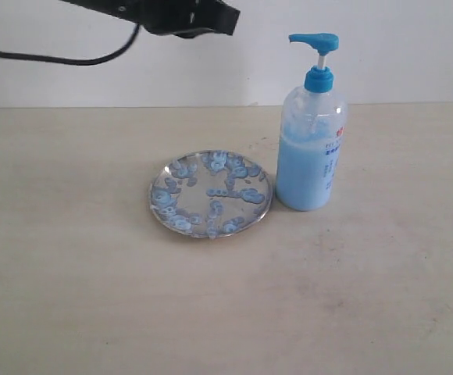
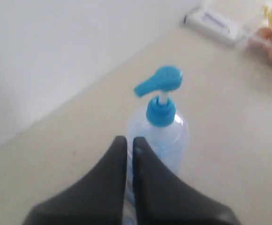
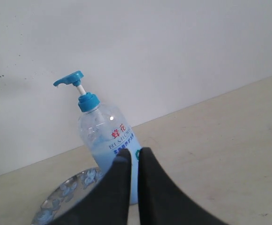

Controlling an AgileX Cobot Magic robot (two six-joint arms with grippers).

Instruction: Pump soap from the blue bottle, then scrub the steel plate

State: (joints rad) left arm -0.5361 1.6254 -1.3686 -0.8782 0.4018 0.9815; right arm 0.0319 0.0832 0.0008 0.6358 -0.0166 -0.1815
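- Black left gripper [image 2: 126, 142]: its 2 fingers lie together, with only a thin slit between them and nothing held. The tips hang above the blue bottle [image 2: 160, 136], apart from its pump head [image 2: 160, 80].
- Right gripper [image 3: 133, 152]: its 2 dark fingers are likewise closed on nothing. It points at the lower body of the bottle, short of contact. This gripper does not show in the exterior view.
- Exterior view: the left gripper [image 1: 228, 19] sits at the frame's upper edge, at 12 o'clock from the steel plate [image 1: 151, 200] and high over it. A black cable [image 1: 55, 58] trails away toward 9 o'clock.
- Blue bottle [image 1: 311, 148]: it stands upright at 3 o'clock from the plate, just beside the rim. Whether the 2 touch cannot be told. The pump head [image 1: 314, 41] is raised, with its spout toward 9 o'clock. Light blue liquid fills roughly the lower 2 thirds. A label with red and blue print faces 3 o'clock.
- Steel plate: it lies flat on the beige table [image 1: 70, 297], with blobs and rings of soap [image 1: 219, 162] scattered across its surface.
- White wall [image 1: 406, 47]: it stands behind the table, at 12 o'clock.
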